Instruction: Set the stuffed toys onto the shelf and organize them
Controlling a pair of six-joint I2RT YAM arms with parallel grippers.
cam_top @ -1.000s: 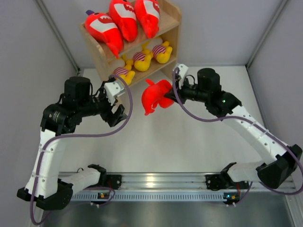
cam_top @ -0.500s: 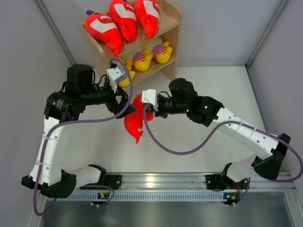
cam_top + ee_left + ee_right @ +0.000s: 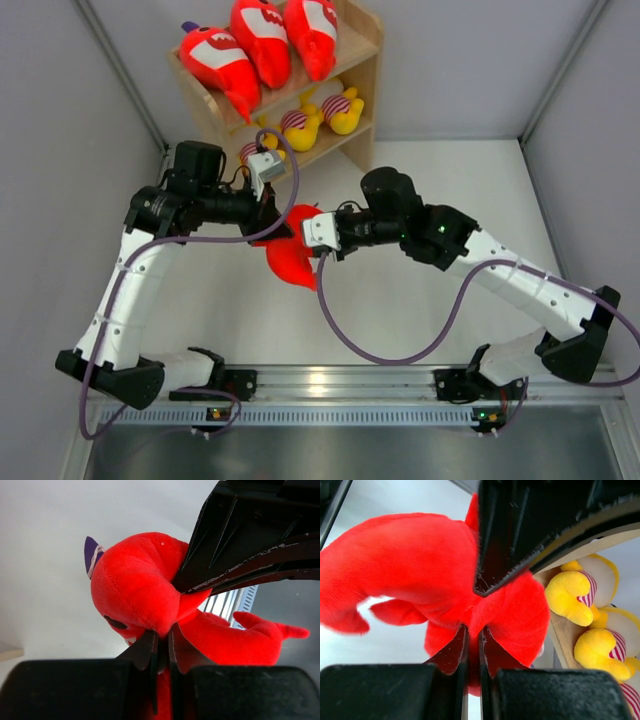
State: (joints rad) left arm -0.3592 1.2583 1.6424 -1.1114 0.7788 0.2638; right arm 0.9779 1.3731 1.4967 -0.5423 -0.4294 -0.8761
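A red shark plush [image 3: 290, 262] hangs over the table in front of the shelf [image 3: 368, 62], held from both sides. My left gripper [image 3: 274, 226] is shut on a fold of it near its head [image 3: 135, 585], where the purple fin [image 3: 90, 552] shows. From the right, my right gripper [image 3: 304, 234] is shut on another fold of its body [image 3: 410, 560]. Three red sharks [image 3: 262, 42] lie on the shelf's top tier. Yellow striped plushes [image 3: 300, 124] sit on the lower tier, and two show close by in the right wrist view [image 3: 570, 594].
The wooden shelf stands at the back left against grey walls. The left arm's purple cable [image 3: 285, 150] loops in front of the lower tier. A metal rail [image 3: 330, 385] runs along the near table edge by both arm bases.
The left gripper came in from wide open and shut on the red shark, which the right gripper was holding alone. Both grippers shifted toward each other.
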